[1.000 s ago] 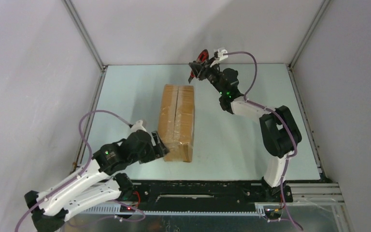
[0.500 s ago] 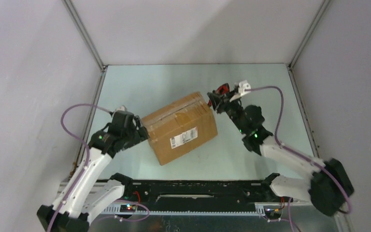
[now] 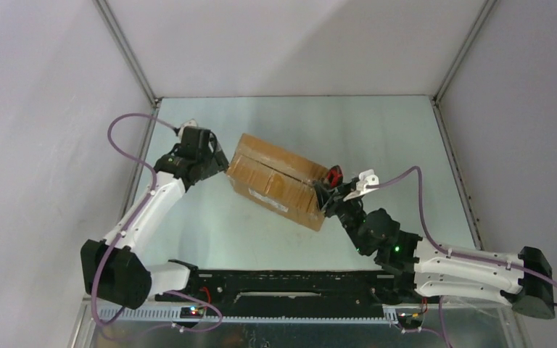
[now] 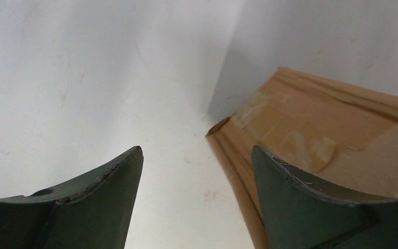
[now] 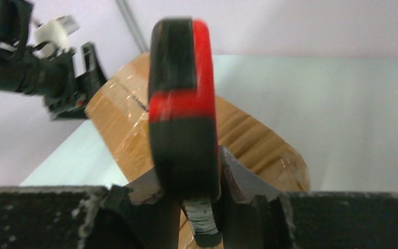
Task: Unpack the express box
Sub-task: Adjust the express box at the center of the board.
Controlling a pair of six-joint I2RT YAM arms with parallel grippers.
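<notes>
Gripping a red-black tool [image 5: 182,104], perhaps a cutter, right claw [image 3: 329,191] flanks the express box [image 3: 275,174]; left claw [image 4: 195,154] gapes; label [image 3: 269,203] unreadable.

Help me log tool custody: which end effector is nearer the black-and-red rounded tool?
Right. The right end effector grips the black-and-red tool; the left end effector sits at the brown cardboard box's opposite end.

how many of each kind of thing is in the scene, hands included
cardboard box: 1
red-and-black tool: 1
robot hands, left hand and right hand: 2
total: 4
</notes>
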